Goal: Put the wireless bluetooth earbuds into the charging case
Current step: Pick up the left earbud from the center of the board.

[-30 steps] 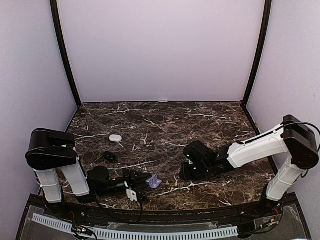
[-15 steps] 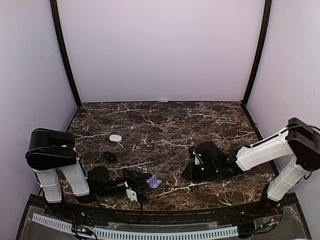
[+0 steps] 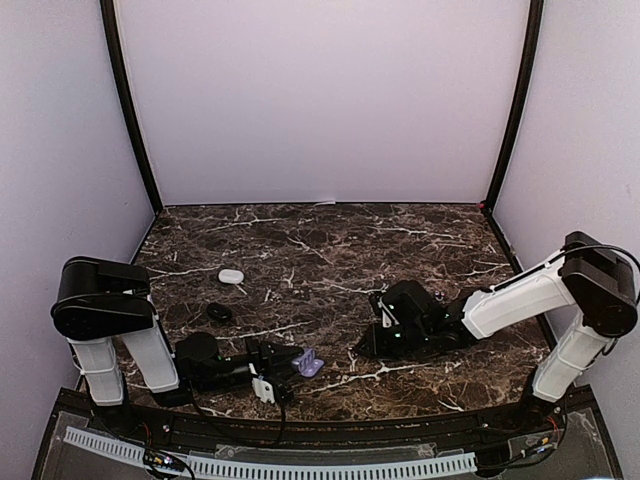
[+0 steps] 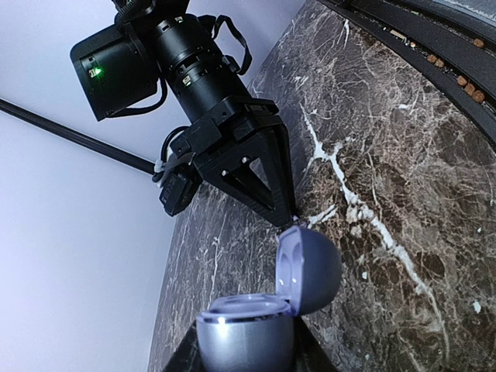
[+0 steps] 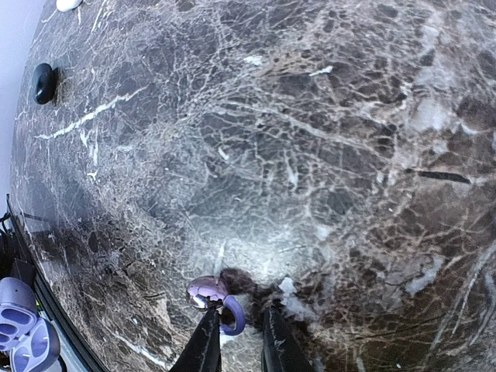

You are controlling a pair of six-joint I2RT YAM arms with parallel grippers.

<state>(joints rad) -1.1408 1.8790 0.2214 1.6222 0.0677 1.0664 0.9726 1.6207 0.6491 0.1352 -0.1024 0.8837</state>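
The left tool [image 3: 288,364] is clamping the purple charging case [image 4: 246,332] at the near edge of the desk [image 5: 310,155]. Its fingers are gripping the body from both sides, and the lid is hanging open, tipped toward the right arm. Over on the right side, the right tool [image 5: 240,319] is reaching down low, with its tips right at the marble. A small purple earbud [image 5: 211,290] is lying on the desk at those tips. It is touching one finger and poking partly into the narrow gap between the two. The fingers are sitting close together, but I cannot tell whether they are actually pinching the bud. The bud is lying near the open case but apart from it, out on the marble and not in the case. Further back on the left, a white case [image 3: 231,275] and a black case [image 3: 219,312] are sitting closed, well apart from both tools.
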